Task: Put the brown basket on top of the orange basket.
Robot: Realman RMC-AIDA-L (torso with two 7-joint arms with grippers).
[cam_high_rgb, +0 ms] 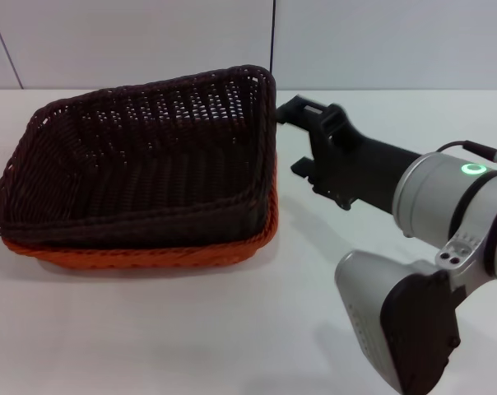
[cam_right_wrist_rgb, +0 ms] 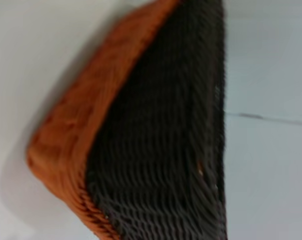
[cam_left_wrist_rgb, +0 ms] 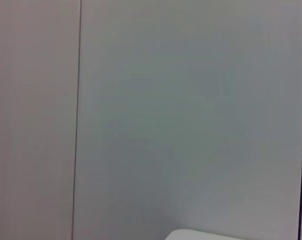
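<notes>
The brown basket (cam_high_rgb: pixel 141 148) lies nested inside the orange basket (cam_high_rgb: pixel 150 257) on the white table. It is tilted, with its far right corner raised well above the orange rim. My right gripper (cam_high_rgb: pixel 283 113) is at the brown basket's right rim, near that raised corner. The right wrist view shows both baskets close up, the brown one (cam_right_wrist_rgb: pixel 166 150) inside the orange one (cam_right_wrist_rgb: pixel 76 135). My left arm is out of the head view, and its wrist view shows only a wall.
The white table (cam_high_rgb: pixel 191 329) stretches in front of and to the right of the baskets. A pale wall (cam_high_rgb: pixel 150 41) stands close behind them. My right arm (cam_high_rgb: pixel 446 206) reaches in from the right edge.
</notes>
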